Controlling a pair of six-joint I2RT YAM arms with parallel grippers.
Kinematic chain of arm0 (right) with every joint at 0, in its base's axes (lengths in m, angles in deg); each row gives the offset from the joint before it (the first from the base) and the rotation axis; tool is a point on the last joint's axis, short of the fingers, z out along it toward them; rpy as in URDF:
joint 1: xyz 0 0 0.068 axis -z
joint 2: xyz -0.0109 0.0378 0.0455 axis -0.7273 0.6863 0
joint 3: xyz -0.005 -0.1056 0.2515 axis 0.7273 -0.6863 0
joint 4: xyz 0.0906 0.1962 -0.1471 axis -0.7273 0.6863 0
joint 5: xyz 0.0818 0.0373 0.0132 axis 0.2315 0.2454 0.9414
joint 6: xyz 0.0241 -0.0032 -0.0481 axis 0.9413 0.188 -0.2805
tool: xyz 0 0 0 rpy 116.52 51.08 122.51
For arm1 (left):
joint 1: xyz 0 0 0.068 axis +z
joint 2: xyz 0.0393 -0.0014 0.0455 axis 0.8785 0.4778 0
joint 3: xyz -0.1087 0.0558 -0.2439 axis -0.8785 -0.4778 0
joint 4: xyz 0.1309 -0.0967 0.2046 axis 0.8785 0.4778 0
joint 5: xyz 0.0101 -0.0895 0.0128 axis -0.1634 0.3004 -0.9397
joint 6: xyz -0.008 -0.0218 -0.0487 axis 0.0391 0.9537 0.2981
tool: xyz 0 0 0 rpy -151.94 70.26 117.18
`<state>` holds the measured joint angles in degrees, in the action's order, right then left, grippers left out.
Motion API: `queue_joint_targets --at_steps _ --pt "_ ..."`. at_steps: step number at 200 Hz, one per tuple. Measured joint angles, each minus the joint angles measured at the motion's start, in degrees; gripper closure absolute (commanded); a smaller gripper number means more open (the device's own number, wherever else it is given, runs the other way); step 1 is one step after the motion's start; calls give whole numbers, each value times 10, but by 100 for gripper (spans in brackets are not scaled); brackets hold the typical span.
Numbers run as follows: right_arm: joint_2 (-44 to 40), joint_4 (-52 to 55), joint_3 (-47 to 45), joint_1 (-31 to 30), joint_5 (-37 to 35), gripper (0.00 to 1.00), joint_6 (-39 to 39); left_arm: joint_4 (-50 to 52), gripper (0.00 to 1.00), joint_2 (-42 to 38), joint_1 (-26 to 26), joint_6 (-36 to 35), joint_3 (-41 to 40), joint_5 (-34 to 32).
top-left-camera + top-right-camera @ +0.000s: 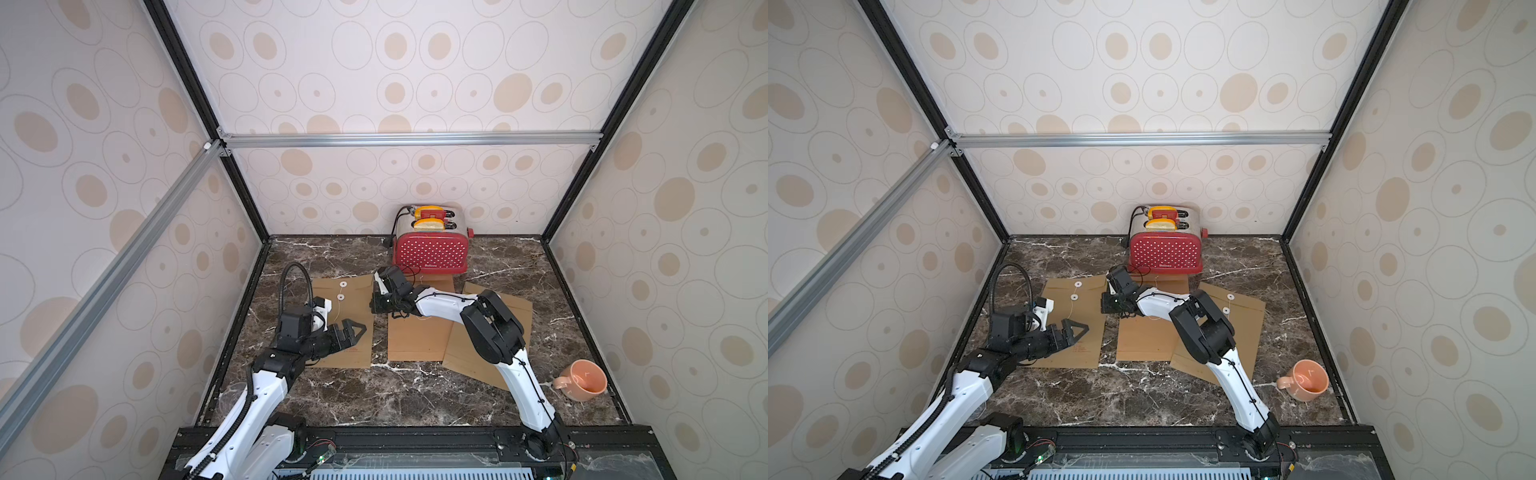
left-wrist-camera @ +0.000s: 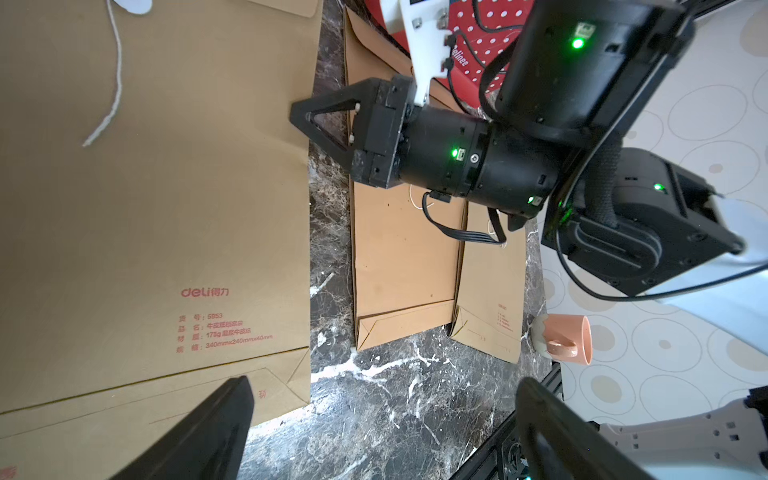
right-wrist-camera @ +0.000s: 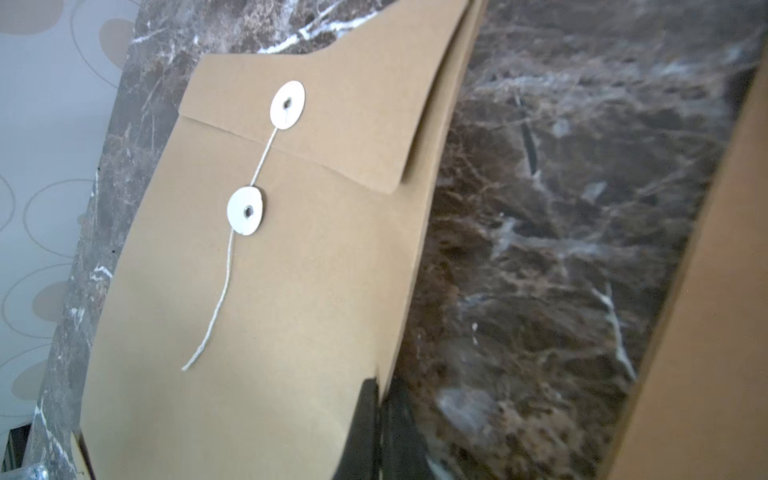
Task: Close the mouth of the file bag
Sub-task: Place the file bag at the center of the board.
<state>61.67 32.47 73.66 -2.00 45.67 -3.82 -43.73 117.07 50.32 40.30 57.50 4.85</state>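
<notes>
Left hand (image 1: 356,332) spread empty over the left file bag (image 1: 353,289) lying flat on the bench, right hand (image 2: 300,117) clenched at its right edge (grip unclear); light, floppy paper, best taken by its thin edge.

The desk (image 1: 415,399) is dark brown marble threaded with white veins. The file bag (image 1: 357,291) is kraft tan, with white discs (image 3: 286,104), a white string (image 3: 224,291) and red print (image 2: 216,324). The other bags (image 1: 415,340) are the same tan. The toaster (image 1: 430,253) is red with white dots and silver on top; its toast (image 1: 430,225) is yellow-orange. The mug (image 1: 582,380) is peach pink. The walls (image 1: 415,83) are cream with beige ovals inside thin grey rings. My arms (image 1: 266,395) are white with black joints. My left end effector (image 1: 356,329) and right end effector (image 2: 303,116) are black, with green lights (image 2: 577,43) behind the right one.
</notes>
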Motion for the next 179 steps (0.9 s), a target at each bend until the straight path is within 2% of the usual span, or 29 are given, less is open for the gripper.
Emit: queue_joint_targets --at_steps 46,132,154,179 --pt "44 37 81 -8 0 100 -2 -7 1 3 1 0 -1 2" --pt "77 42 131 -23 10 100 4 -12 1 3 2 0 -7 3" --pt "78 50 138 -28 11 94 2 -12 1 3 2 1 -7 4" --pt "78 52 138 -29 14 79 -2 -13 1 3 2 1 -7 5"
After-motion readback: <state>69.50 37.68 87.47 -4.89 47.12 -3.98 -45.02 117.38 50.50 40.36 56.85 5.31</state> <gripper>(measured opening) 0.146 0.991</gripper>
